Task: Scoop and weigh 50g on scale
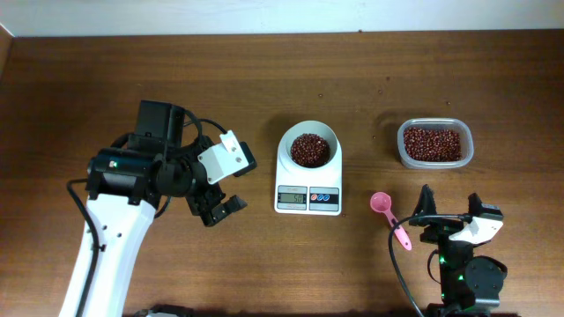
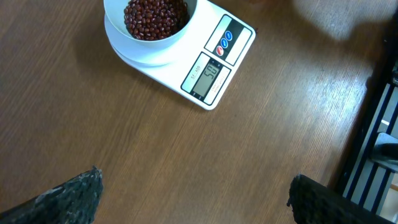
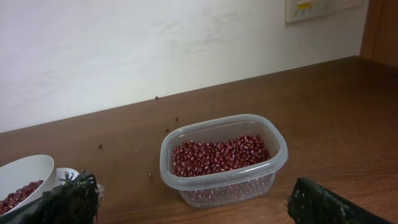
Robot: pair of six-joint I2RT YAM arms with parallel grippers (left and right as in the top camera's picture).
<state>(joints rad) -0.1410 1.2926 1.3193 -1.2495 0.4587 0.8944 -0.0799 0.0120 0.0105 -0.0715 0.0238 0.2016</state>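
A: What sits at the left of the overhead frame?
B: The left tool (image 1: 222, 210), its fingers spread wide and pinching nothing, hovering over the bare worktop (image 1: 88, 88) left of centre.
A: And the scale?
B: The scale (image 1: 307, 179) stands at the middle of the frame, display toward the bottom edge. Its white bowl (image 1: 307, 124) holds red beans (image 1: 308, 150). In the left wrist view the display (image 2: 207, 77) shows what looks like 50.
A: Further right?
B: A pink scoop (image 1: 388, 216) lies flat on the wood, lower right of the scale and apart from it. The clear tub (image 1: 467, 150) of beans sits at the right, level with the bowl.
A: The other arm?
B: The right tool (image 1: 450, 210) is at the lower right, below the tub, just beside the scoop's handle, fingers spread and empty
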